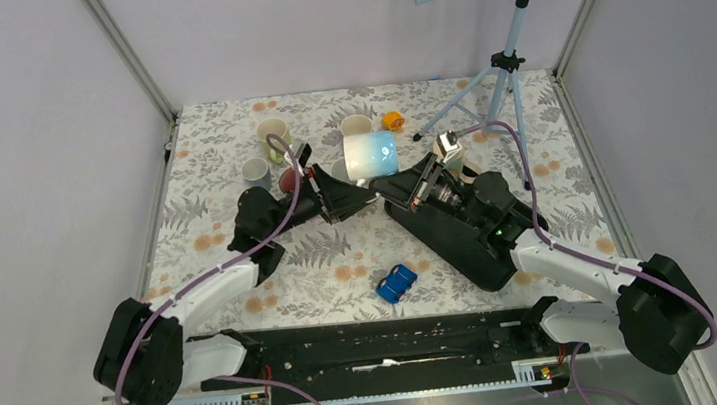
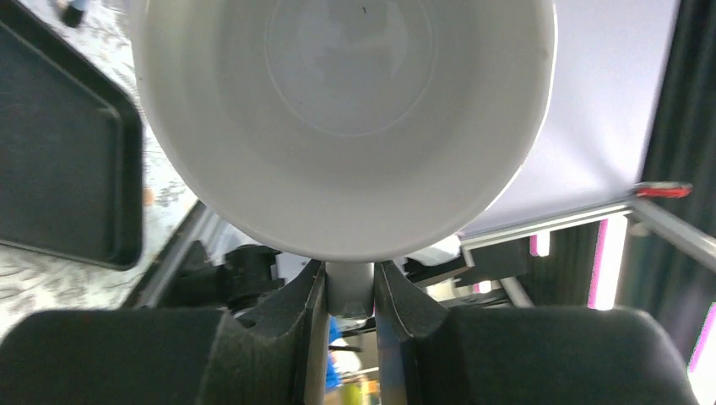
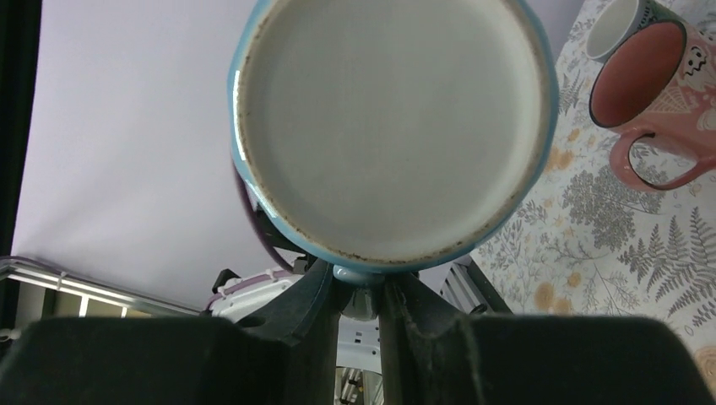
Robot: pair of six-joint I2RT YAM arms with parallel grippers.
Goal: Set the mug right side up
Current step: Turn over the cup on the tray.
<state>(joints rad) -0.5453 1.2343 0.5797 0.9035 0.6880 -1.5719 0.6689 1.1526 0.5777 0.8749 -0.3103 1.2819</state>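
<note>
The light blue mug (image 1: 370, 153) lies on its side, held above the table at mid back, its mouth to the left and its base to the right. My left gripper (image 1: 358, 198) is shut on the mug's handle. The left wrist view looks into the white inside (image 2: 338, 126), with the handle pinched in the left gripper (image 2: 349, 278). My right gripper (image 1: 397, 190) is shut on the same handle from the other side. The right wrist view shows the mug's flat base (image 3: 388, 126) just above the right gripper (image 3: 361, 283).
A black tray (image 1: 459, 237) lies under the right arm. A blue toy car (image 1: 396, 282) sits in front. Two cream mugs (image 1: 273, 131) (image 1: 355, 124), a grey mug (image 1: 255, 171), a pink mug (image 3: 650, 93) and an orange piece (image 1: 393, 119) stand behind. A tripod (image 1: 501, 67) is at the back right.
</note>
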